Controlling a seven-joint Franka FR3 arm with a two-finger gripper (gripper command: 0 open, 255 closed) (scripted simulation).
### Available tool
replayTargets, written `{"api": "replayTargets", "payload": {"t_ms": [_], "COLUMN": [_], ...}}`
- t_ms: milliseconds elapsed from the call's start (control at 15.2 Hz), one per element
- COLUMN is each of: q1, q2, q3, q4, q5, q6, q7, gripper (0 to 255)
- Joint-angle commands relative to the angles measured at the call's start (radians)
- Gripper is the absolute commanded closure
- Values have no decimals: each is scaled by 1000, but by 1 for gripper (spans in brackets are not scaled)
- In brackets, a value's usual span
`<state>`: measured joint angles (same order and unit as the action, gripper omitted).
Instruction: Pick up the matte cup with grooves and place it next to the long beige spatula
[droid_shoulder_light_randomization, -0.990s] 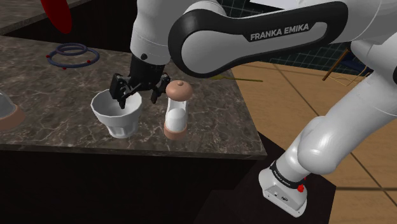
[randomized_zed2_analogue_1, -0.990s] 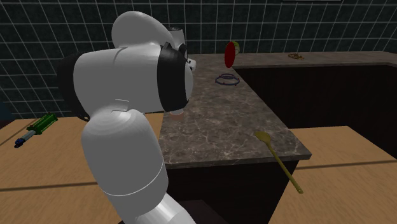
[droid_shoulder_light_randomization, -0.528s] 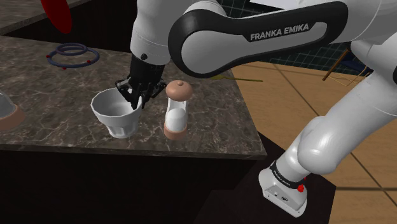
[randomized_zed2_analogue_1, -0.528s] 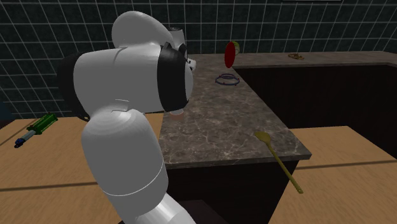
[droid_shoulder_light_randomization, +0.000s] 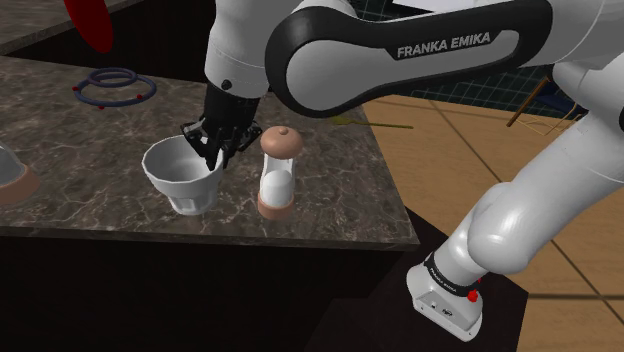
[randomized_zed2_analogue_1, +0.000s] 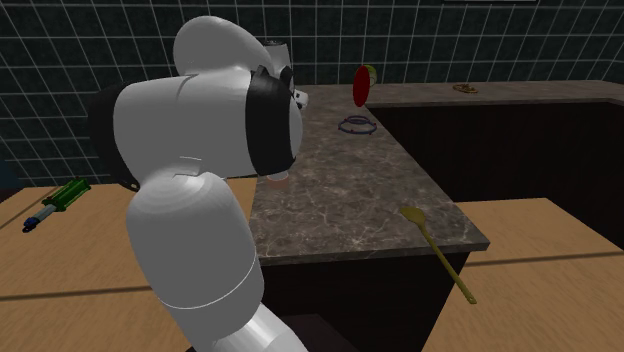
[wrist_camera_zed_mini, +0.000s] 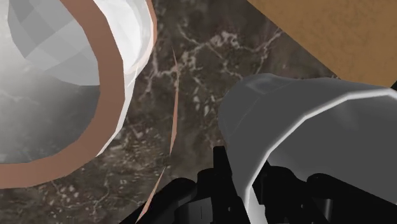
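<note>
A white cup (droid_shoulder_light_randomization: 185, 178) with a wide rim stands on the dark marble counter (droid_shoulder_light_randomization: 90, 135), close to its front edge. My black gripper (droid_shoulder_light_randomization: 216, 147) is shut on the cup's rim on the side nearest a sand-timer-shaped object (droid_shoulder_light_randomization: 277, 175). In the wrist view the fingers clasp the wall of the cup (wrist_camera_zed_mini: 305, 121), one outside and one inside, at the gripper (wrist_camera_zed_mini: 247, 181). The long yellowish spatula (randomized_zed2_analogue_1: 436, 248) lies at the counter's corner, its handle sticking out past the edge. My arm hides the cup in the second exterior view.
The timer-shaped object (wrist_camera_zed_mini: 70, 83), with pinkish-brown caps, stands right beside the cup. Purple rings (droid_shoulder_light_randomization: 115, 87) and a red disc (droid_shoulder_light_randomization: 90, 20) lie further back. A pinkish-brown item (droid_shoulder_light_randomization: 12, 182) sits at the shoulder view's left edge. Wooden floor (droid_shoulder_light_randomization: 500, 140) lies beyond the counter.
The fingers were open around the cup's rim a second ago and have closed on it. Since then the arm and cup have crept up very slightly.
</note>
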<state>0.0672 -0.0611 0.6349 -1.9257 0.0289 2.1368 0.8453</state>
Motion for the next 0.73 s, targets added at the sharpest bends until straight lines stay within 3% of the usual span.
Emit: {"api": "replayTargets", "payload": {"t_ms": [0,660], "q1": [-1,-3], "q2": [0,-1], "q3": [-1,-3], "q4": [24,158], "q5": [0,-1], "q6": [-24,-158], "q7": [-1,-1], "gripper": [255,255]}}
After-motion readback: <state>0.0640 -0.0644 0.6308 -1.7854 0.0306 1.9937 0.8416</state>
